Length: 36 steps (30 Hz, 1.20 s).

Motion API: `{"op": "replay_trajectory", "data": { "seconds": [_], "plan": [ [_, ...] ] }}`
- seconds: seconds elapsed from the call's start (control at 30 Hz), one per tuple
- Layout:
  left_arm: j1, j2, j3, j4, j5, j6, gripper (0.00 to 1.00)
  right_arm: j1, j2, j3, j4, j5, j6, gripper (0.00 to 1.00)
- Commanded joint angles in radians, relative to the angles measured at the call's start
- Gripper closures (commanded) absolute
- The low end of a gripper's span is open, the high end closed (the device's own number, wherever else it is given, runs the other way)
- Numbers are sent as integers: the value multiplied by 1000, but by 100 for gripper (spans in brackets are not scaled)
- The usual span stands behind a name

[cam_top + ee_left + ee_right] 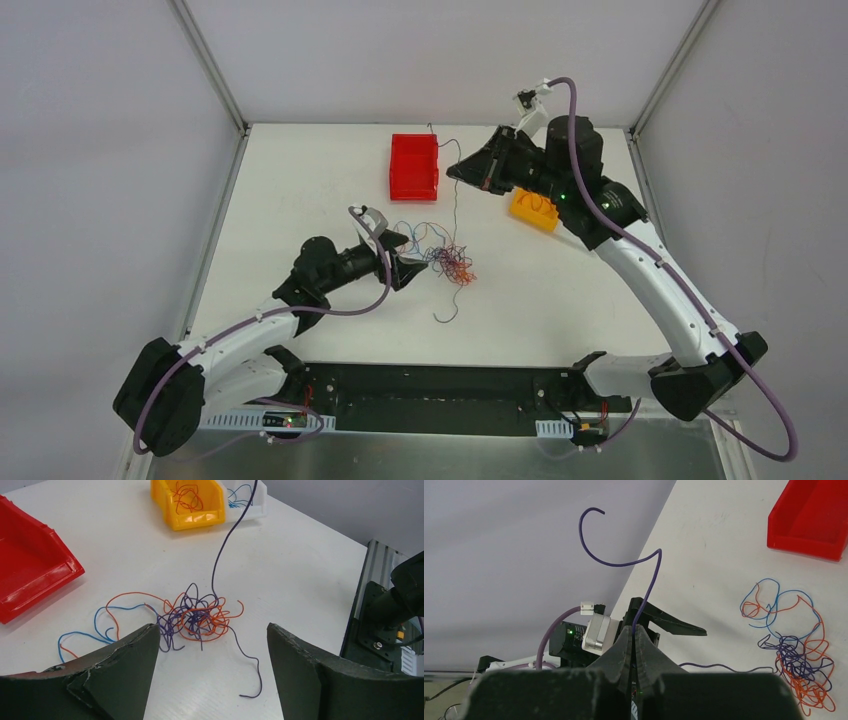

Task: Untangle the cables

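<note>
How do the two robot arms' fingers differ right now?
The left gripper has its fingers spread wide and holds nothing. The right gripper has its fingers pressed shut on a purple cable. The left gripper sits low beside the tangle on the table, while the right gripper is higher up, with the purple cable running down from it to the tangle. Both have two dark fingers.

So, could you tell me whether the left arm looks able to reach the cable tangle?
Probably yes: the left gripper is open, facing the tangle with nothing between; the right gripper only holds one purple cable up from it.
</note>
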Motion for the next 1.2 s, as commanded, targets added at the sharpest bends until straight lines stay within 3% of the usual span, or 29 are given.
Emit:
{"op": "replay_trajectory", "data": {
  "seconds": [0.0,0.37,0.6,0.77,1.0,1.17],
  "plan": [
    [-35,43,66,73,40,43,20,5,1,76,-7,-56,47,100],
    [-106,386,300,29,-48,35,23,6,-12,131,-33,-36,68,100],
    [-113,599,367,40,-111,-63,38,0,-105,156,-91,71,19,100],
    [-113,567,238,20,-316,-143,58,-4,-239,139,-132,366,-85,100],
    [-111,304,160,-303,-649,-154,78,-3,-467,-37,-103,1066,-205,100],
    [-104,128,137,-448,-824,-137,83,-6,-527,-189,-101,1220,-265,100]
  ]
}}
